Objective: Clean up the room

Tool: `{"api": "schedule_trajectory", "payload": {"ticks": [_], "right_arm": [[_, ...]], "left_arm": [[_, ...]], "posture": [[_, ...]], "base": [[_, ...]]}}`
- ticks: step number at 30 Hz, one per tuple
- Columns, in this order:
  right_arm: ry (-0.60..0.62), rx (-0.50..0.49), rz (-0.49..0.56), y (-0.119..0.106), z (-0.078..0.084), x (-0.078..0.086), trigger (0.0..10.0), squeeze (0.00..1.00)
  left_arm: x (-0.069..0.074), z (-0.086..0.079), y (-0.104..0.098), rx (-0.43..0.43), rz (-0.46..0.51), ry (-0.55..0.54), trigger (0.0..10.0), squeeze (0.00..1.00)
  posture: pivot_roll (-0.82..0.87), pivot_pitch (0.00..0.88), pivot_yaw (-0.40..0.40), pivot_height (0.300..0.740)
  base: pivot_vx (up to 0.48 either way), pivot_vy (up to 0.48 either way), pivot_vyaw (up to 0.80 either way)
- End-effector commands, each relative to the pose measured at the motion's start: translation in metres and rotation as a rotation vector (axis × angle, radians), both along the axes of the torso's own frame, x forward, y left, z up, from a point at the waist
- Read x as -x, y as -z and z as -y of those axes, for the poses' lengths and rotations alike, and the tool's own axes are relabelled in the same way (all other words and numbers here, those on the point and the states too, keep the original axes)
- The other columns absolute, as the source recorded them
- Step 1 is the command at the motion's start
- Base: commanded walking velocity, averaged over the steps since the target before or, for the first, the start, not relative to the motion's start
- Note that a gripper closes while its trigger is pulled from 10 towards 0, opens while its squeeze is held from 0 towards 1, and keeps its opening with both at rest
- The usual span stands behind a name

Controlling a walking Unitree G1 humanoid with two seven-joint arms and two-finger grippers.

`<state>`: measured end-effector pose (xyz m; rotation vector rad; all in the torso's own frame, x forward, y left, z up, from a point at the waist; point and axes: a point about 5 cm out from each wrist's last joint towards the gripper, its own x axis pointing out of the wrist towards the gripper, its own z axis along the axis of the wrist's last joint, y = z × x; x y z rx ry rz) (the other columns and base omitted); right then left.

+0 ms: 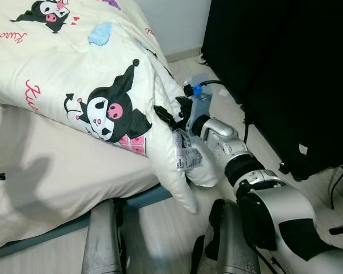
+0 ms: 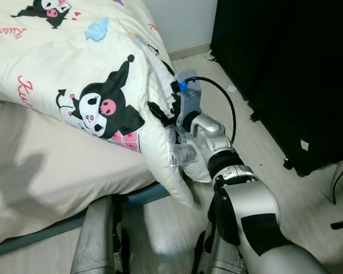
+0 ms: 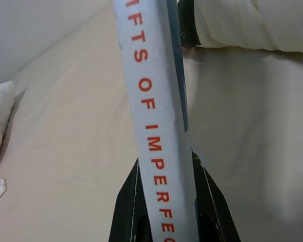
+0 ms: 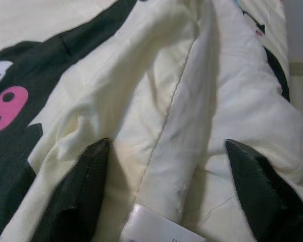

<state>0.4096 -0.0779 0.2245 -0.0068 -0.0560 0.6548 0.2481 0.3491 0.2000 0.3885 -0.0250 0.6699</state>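
Holding a book (image 3: 159, 131) spine-up, the left end effector (image 3: 174, 212) is seen in its wrist view with its two black fingers pressed against either cover of the volume, whose pale spine carries red lettering. Beyond its fingertips the cream sheet of the bed (image 1: 51, 171) is spread, and a folded edge of the comforter (image 1: 86, 63) lies further ahead. Whether the book is meant to be set down or carried off cannot be told.

Further right, the right end effector (image 4: 166, 171) is reached forward to the hanging corner of the comforter, which is printed with a black-and-pink cartoon figure (image 1: 111, 108). Its fingers (image 4: 78, 186) are spread wide, with a seamed fold of the fabric lying between them and a white care label (image 1: 186, 151) just beneath. No pinch has been made yet. A black cabinet (image 1: 286, 68) stands well apart on the far right, across the wooden floor (image 1: 257, 142).

The step in hand is judged to be the tidying of the bedding: the drooping corner is about to be gripped. For the next move, the fingers would need to be closed firmly on the thick fold, not on the label alone, so that the corner can be lifted back onto the mattress. Soft quilted cloth is likely to slip if only a thin layer is caught.
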Motion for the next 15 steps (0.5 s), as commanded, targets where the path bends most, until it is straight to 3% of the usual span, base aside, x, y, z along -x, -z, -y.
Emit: {"api": "schedule_trajectory", "payload": {"ticks": [1,6,7,8,10,11,14,15], "right_arm": [[-0.027,0.023,-0.035,0.006,-0.008,0.002,0.0,0.00],[-0.058,0.032,-0.029,0.005,-0.012,0.003,0.0,0.00],[-0.083,0.036,-0.024,0.005,-0.015,0.004,0.0,0.00],[-0.139,0.050,-0.011,0.005,-0.024,0.007,0.0,0.00],[-0.139,0.050,-0.011,0.005,-0.024,0.007,0.0,0.00],[-0.178,0.060,-0.002,0.006,-0.029,0.009,0.0,0.00],[-0.178,0.060,-0.002,0.006,-0.029,0.009,0.0,0.00],[-0.251,0.071,0.011,0.007,-0.039,0.014,0.0,0.00]], "left_arm": [[0.005,-0.004,-0.005,-0.005,0.012,-0.027,10.0,0.00],[0.004,-0.004,-0.011,0.002,0.026,-0.034,10.0,0.00],[0.001,-0.003,-0.020,0.005,0.050,-0.029,10.0,0.00],[-0.006,0.000,-0.042,-0.029,0.106,-0.003,10.0,0.00],[-0.006,0.000,-0.042,-0.029,0.106,-0.003,10.0,0.00],[-0.010,0.003,-0.058,-0.053,0.144,0.015,10.0,0.00],[-0.010,0.003,-0.058,-0.053,0.144,0.015,10.0,0.00],[-0.014,0.005,-0.073,-0.080,0.185,0.029,10.0,0.00]], "posture": [[0.29,0.467,-0.023,0.542],[0.29,0.462,-0.028,0.542],[0.28,0.453,-0.036,0.542],[0.28,0.436,-0.045,0.542],[0.28,0.436,-0.045,0.542],[0.28,0.433,-0.046,0.542],[0.28,0.433,-0.046,0.542],[0.28,0.420,-0.048,0.542]], "base": [[0.000,0.000,0.00],[0.000,0.000,0.00],[0.000,0.000,0.00],[0.000,0.000,0.00],[0.000,0.000,0.00],[0.000,0.000,0.00],[0.000,0.000,0.00],[0.000,0.000,0.00]]}}
